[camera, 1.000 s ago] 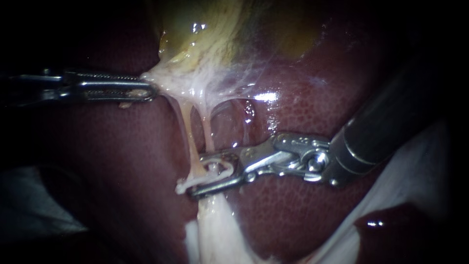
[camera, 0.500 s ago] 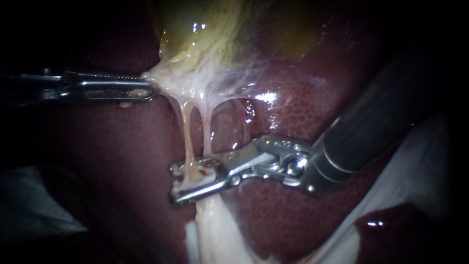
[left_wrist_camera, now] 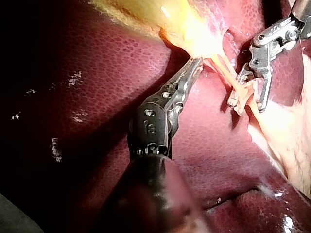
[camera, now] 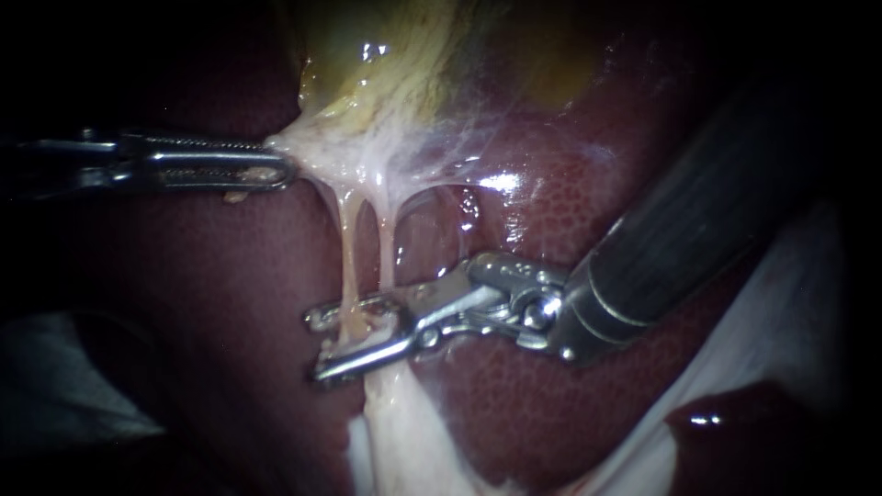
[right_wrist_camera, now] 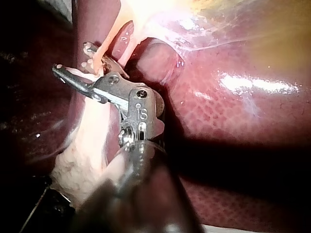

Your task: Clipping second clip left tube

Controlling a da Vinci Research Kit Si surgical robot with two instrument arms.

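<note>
At 9 o'clock in the endoscope view, left instrument (camera: 278,171) jaws clamp pale tissue (camera: 367,161) below the gallbladder (camera: 386,64) at 12. Left tube (camera: 352,248), near centre, runs toward 6 and passes between the right instrument (camera: 315,347) jaws, which stand apart around it. Surface: wet dark-red liver (camera: 551,395) with glare spots. White cloth (camera: 781,312) at 4. Surroundings too dark to tell.

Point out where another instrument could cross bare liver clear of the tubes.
Bare liver lies below the left instrument, left of the left tube; more lies above the shaft of the right instrument, under the gallbladder. Crowded: around the tubes, where its open jaws straddle the left tube. The left one grips white tissue.
</note>
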